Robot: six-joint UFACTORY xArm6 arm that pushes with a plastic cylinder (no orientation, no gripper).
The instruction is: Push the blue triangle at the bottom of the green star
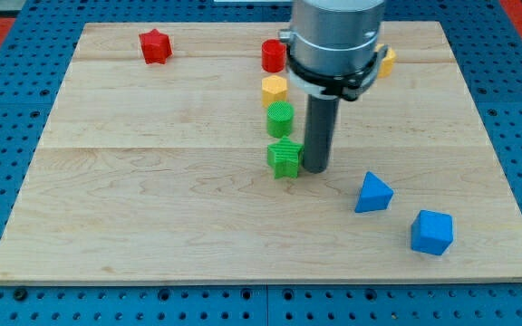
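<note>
The blue triangle is sat toward the view's bottom right, well apart from the green star. My tip is parked just beside the star's right edge, nothing pinched since it's a plain rod. A blue cube is found near the triangle. A green cylinder is standing just behind the star on the wooden board.

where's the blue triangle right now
The blue triangle lies toward the view's lower right, just up-left of the blue cube and down-right of the green star and my tip.

One camera view, raised at the board's near edge, angled downward — whole board in frame
</note>
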